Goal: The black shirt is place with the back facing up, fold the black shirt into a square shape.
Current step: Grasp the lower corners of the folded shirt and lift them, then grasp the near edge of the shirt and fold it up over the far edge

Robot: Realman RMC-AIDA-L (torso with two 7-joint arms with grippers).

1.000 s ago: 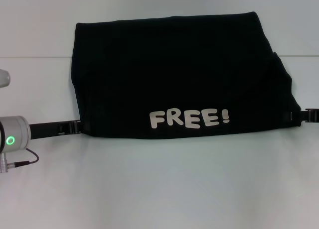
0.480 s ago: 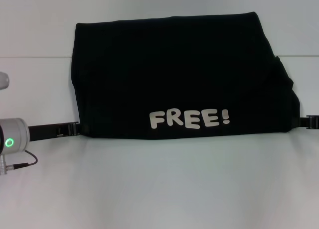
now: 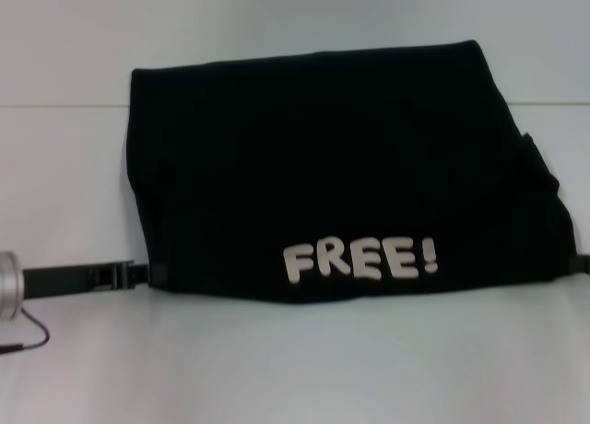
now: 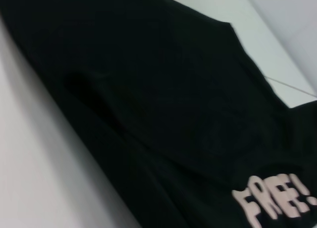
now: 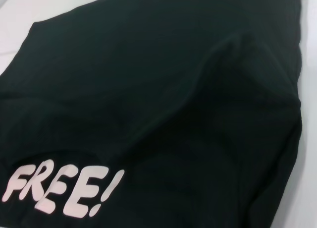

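Observation:
The black shirt (image 3: 323,157) lies folded over on the white table, its white "FREE!" lettering (image 3: 359,260) along the near edge. That near edge is held up slightly between the two arms. My left gripper (image 3: 152,275) grips the shirt's near left corner, coming in from the left. At the frame's right edge, my right gripper (image 3: 581,263) pinches the near right corner. The left wrist view is filled by the black shirt (image 4: 163,104), and the right wrist view likewise shows the black shirt (image 5: 163,89). Neither wrist view shows fingers.
The white table (image 3: 295,369) spreads out in front of the shirt, with a seam line (image 3: 55,105) running across behind it. A thin cable (image 3: 28,336) hangs by my left wrist at the left edge.
The shirt's near edge with the lettering has come closer to me and lower in the head view. Both grippers moved with it, and the left wrist has slid toward the left edge.

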